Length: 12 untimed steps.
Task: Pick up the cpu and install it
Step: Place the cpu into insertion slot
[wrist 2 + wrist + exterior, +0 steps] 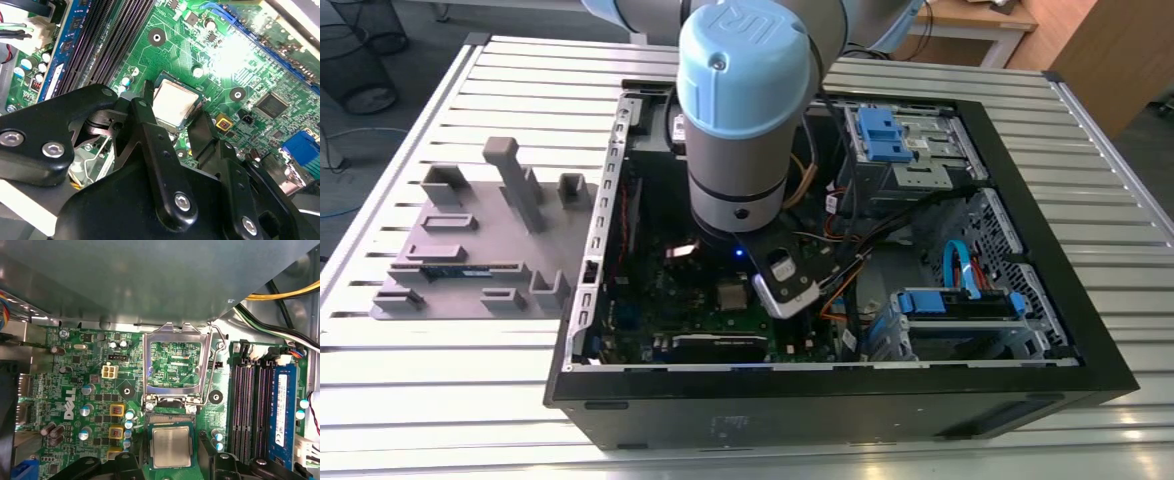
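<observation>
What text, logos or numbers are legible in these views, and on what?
White logo on the green motherboard: a brand mark, not transcribed.
Raised emblem on the arm's light-blue round cap: a brand mark, not transcribed.
White print seen through the open metal socket frame: too small to read.
Label on the blue memory stick: too blurred to read.
No readable print on the shiny silver square cpu.
</observation>
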{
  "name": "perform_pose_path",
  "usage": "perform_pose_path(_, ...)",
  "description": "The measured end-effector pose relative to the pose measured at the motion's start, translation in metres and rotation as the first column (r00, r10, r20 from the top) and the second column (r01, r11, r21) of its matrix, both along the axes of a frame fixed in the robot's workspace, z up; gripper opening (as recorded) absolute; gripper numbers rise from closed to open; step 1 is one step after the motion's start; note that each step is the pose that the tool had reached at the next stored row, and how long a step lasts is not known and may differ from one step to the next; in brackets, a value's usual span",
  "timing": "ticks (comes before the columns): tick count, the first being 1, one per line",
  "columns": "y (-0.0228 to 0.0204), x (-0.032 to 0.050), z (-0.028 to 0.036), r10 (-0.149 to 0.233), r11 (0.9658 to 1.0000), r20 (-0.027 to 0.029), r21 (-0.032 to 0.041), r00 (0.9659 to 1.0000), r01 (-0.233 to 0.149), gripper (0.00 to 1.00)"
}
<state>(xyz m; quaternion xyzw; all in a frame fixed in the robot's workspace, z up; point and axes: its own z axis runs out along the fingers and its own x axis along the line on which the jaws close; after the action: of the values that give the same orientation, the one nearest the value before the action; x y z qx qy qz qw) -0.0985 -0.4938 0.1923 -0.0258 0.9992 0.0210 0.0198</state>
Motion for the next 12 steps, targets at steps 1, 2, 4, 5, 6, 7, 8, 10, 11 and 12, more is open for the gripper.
perform_pose_path(1, 0.0000, 0.0002, -0.0007, 0.000, 1.0000, 0.0000, 0.0000, 1.0000, 0.000, 0.55)
perform_pose_path(2, 0.0000, 0.0004, -0.0015, 0.000, 1.0000, 0.0001, -0.0002, 1.0000, 0.000, 0.55)
perform_pose_path(4, 0.0000, 0.0005, -0.0031, 0.000, 1.0000, 0.0000, -0.0009, 1.0000, 0.000, 0.55)
perform_pose_path(5, -0.0001, 0.0006, -0.0032, 0.000, 1.0000, -0.0001, -0.0011, 1.0000, 0.000, 0.55)
perform_pose_path(6, -0.0001, 0.0006, -0.0032, 0.000, 1.0000, 0.0000, -0.0011, 1.0000, 0.000, 0.55)
perform_pose_path(7, -0.0001, 0.0006, -0.0032, 0.000, 1.0000, -0.0001, -0.0012, 1.0000, 0.000, 0.55)
perform_pose_path(8, 0.0000, 0.0006, -0.0032, 0.000, 1.0000, -0.0001, -0.0012, 1.0000, 0.000, 0.55)
perform_pose_path(10, 0.0000, 0.0006, -0.0033, 0.000, 1.0000, 0.0000, -0.0010, 1.0000, 0.000, 0.55)
perform_pose_path(11, 0.0000, 0.0006, -0.0033, 0.000, 1.0000, 0.0000, -0.0010, 1.0000, 0.000, 0.55)
perform_pose_path(12, -0.0001, 0.0005, -0.0033, 0.000, 1.0000, -0.0003, -0.0012, 1.0000, 0.000, 0.55)
